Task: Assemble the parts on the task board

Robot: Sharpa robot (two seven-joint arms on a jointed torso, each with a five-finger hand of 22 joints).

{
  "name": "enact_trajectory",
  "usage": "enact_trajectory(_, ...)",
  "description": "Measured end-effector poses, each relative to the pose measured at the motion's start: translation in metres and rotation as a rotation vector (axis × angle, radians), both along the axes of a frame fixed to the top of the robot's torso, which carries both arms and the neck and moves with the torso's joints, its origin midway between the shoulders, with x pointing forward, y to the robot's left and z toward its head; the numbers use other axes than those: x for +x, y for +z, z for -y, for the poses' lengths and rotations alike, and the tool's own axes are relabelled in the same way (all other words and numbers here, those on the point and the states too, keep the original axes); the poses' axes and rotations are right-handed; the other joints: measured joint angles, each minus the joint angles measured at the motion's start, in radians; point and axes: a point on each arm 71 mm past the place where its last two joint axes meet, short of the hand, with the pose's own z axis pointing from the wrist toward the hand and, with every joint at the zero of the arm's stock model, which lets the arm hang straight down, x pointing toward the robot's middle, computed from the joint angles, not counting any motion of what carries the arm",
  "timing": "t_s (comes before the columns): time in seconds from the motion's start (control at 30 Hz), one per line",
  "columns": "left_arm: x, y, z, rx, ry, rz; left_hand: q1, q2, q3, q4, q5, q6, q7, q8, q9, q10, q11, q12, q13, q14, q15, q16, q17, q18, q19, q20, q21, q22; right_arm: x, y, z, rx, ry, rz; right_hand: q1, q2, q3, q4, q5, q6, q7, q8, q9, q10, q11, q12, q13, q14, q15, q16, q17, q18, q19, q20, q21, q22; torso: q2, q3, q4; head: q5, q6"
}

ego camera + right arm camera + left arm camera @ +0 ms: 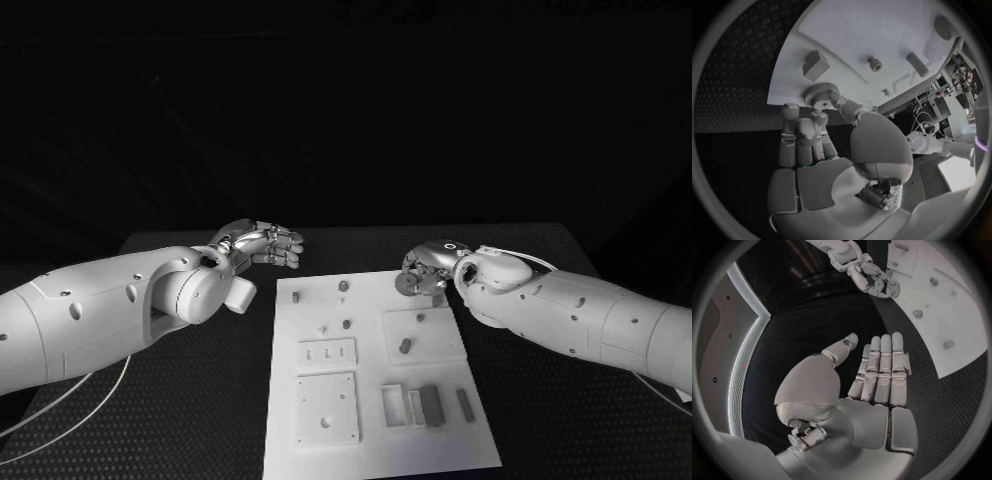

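The white task board [433,455] lies in the middle of the black table. My right hand [430,268] is at the board's far right corner and pinches a grey toothed gear [821,93] between thumb and fingers, just over the board's edge [786,90]; the gear [408,285] shows under the hand. My left hand [265,243] hovers off the board's far left corner, fingers straight and side by side, thumb apart, holding nothing [876,380]. My right hand [873,280] also appears at the board's corner in the left wrist view.
Small pegs [343,285] [346,324] and a short cylinder [405,346] stand on the board. Two square plates [327,353] [327,408] lie at its left, blocks and open trays at its near right. A grey block [816,65] and a peg [874,63] sit near the gear.
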Motion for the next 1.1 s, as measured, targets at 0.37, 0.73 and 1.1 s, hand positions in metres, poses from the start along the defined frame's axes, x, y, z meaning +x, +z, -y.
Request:
enact_trajectory(0.37,-0.0001,0.0001,-0.0003,0.001,0.0,0.0,0.0,0.0,0.0,0.0,0.0,0.0,0.0,0.0,0.0,0.0,0.0,-0.004,0.0,0.0,0.0,0.0,0.001,0.0,0.0,0.0,0.0,0.001,-0.0001,0.0004,0.0009,-0.005,0.002,0.002,0.006,0.021,-0.001,-0.046,0.0,0.005,-0.005,0.004,0.0,0.0,0.0,0.01,-0.009,0.0,0.0,0.0,0.001,0.0,0.0,0.0,0.004,0.0,0.001,0.0008,-0.0003,-0.001,-0.004)
enact_trajectory(0.73,-0.0005,0.0,-0.0031,0.003,0.004,-0.001,0.0,0.0,0.0,0.0,0.0,0.0,0.0,0.0,0.0,0.0,0.0,-0.004,0.001,0.0,0.0,-0.004,0.002,0.0,0.0,0.0,0.0,0.001,-0.0012,-0.002,0.0018,-0.018,0.006,0.006,0.014,-0.002,-0.001,-0.067,0.0,0.003,-0.003,0.004,-0.003,-0.001,-0.001,0.02,-0.017,-0.002,0.002,0.0,0.001,0.0,0.0,0.0,0.004,0.0,0.0,0.0013,-0.0001,-0.001,-0.005)
enact_trajectory(1.1,-0.0012,0.0,-0.0038,0.005,0.003,-0.002,0.0,0.0,0.0,0.0,0.0,0.0,0.0,0.0,0.0,0.0,0.0,-0.004,0.001,0.0,0.0,-0.004,0.003,0.0,0.0,0.0,0.0,0.002,-0.0019,-0.0031,0.0027,-0.02,0.012,0.015,0.021,-0.001,0.011,-0.08,0.0,0.004,-0.004,0.007,-0.005,-0.002,-0.001,0.035,-0.024,-0.004,0.004,0.004,0.001,0.0,-0.002,0.002,0.004,0.0,0.001,0.0014,-0.0001,-0.001,-0.009)
